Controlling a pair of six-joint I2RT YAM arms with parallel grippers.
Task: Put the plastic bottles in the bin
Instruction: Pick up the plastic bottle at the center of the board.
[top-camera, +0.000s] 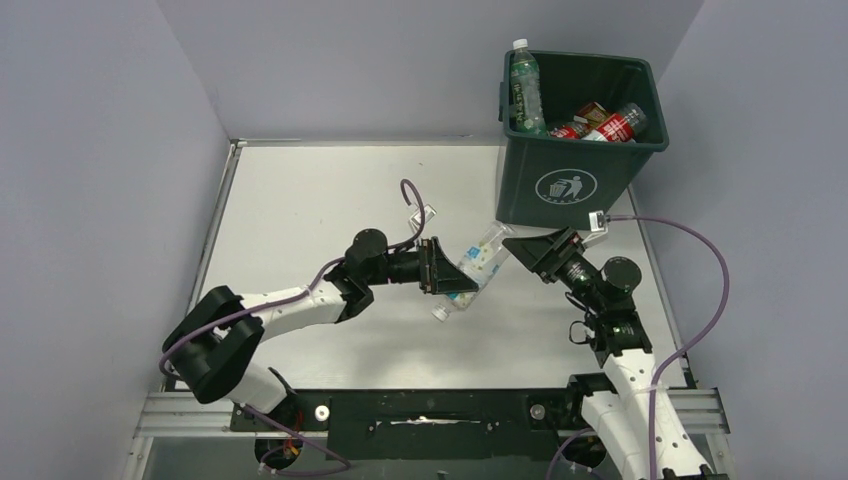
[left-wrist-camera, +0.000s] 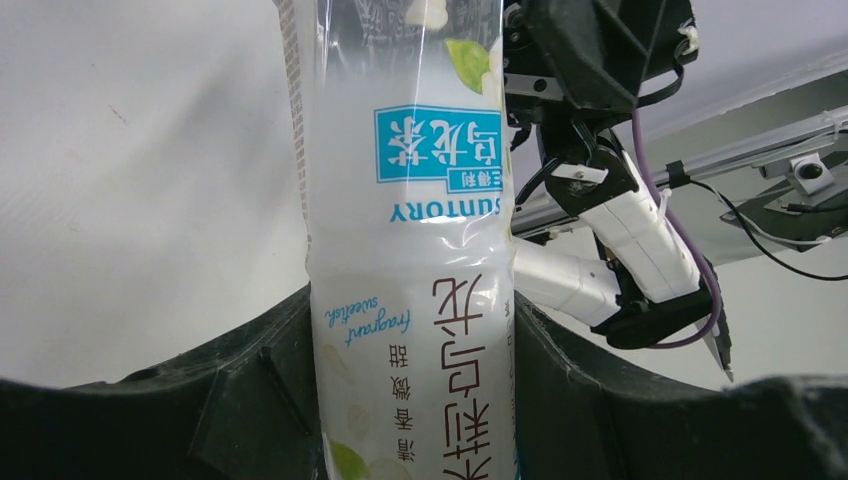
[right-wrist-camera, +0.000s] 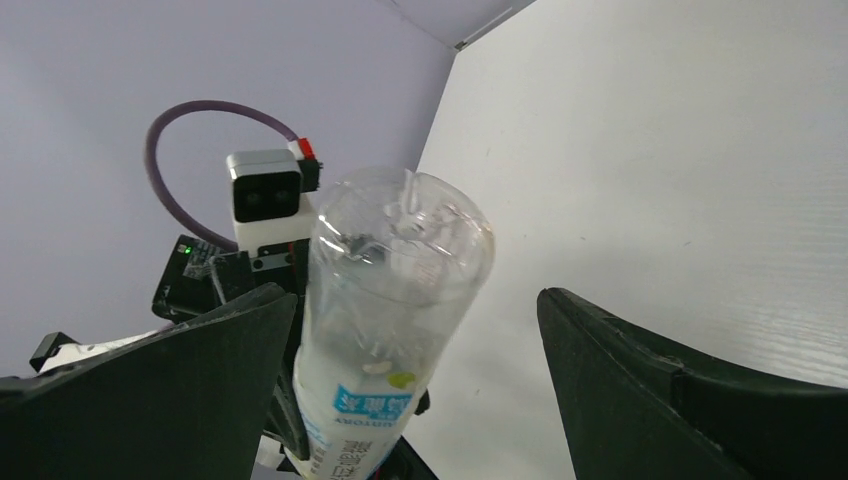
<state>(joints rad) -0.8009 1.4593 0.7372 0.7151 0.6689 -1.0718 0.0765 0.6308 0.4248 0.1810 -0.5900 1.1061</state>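
Observation:
A clear plastic bottle (top-camera: 473, 268) with a white and blue label hangs tilted above the middle of the table, cap end low, base pointing up and right. My left gripper (top-camera: 447, 270) is shut on its body; in the left wrist view the label (left-wrist-camera: 410, 250) fills the space between the dark fingers (left-wrist-camera: 150, 420). My right gripper (top-camera: 525, 250) stands open at the bottle's base. In the right wrist view that base (right-wrist-camera: 395, 260) sits between the fingers, close to the left finger (right-wrist-camera: 150, 400) and well apart from the right one (right-wrist-camera: 680, 400). The dark green bin (top-camera: 560, 185) stands at the back right.
Inside the bin lie several bottles, among them a green one (top-camera: 525, 90) leaning on the left wall and a red-labelled one (top-camera: 615, 125). Grey walls close in the table on the left, back and right. A metal rail (top-camera: 430, 405) runs along the near edge.

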